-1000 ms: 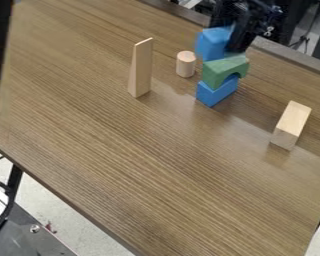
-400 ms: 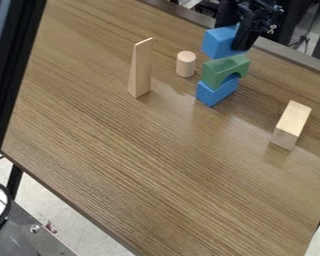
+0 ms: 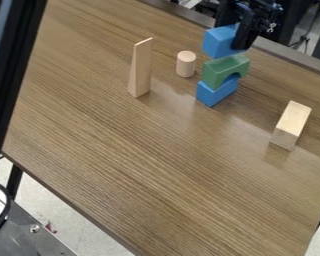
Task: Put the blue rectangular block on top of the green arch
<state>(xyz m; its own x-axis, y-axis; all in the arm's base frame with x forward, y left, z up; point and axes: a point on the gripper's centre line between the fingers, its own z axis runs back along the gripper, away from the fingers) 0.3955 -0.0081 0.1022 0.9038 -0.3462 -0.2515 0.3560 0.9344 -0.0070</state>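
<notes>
Two blue blocks (image 3: 219, 43), one green arch (image 3: 219, 70), three pale wooden pieces (image 3: 140, 70)

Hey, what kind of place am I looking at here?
Probably a robotics lab or workshop, though I can't be certain. A black mechanical claw holds a blue block above a wood-grain table, and a loose black cable shows at the lower left.

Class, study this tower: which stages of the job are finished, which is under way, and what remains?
Done: the green arch stands on the lower blue block. Under way: the black hand has the upper blue block over the arch; whether they touch is unclear. Left, probably: seating it, letting go and backing away.
</notes>
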